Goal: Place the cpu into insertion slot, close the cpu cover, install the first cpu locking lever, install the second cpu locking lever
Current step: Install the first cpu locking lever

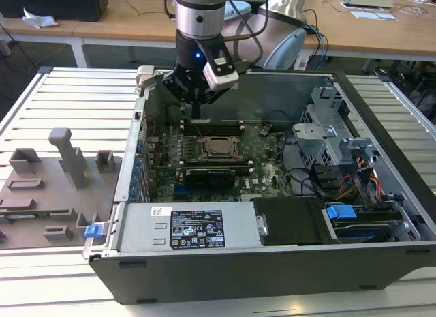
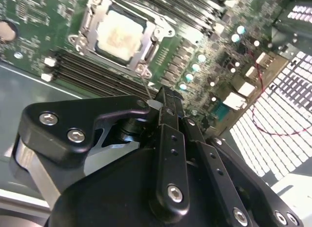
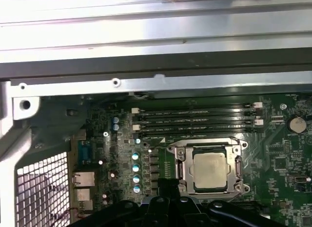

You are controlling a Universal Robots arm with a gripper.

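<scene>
Second wrist view | gripper (image 2: 163,94) pinched narrow | cpu (image 2: 119,36) flat, face-up in insertion slot (image 2: 147,52)

cpu (image 3: 210,171): pale silver square, flat in insertion slot (image 3: 238,169) | cpu cover (image 3: 207,148): silvery frame, lying flat around it

Lab, slatted metal bench (image 1: 68,99), open computer case (image 1: 272,269), desks (image 1: 129,20)

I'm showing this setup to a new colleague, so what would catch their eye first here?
The black end effector hangs inside the open computer case, low over the green motherboard near the case's far wall. Close by, the pale silver cpu lies flat on the board, framed by the silvery cpu cover.
</scene>
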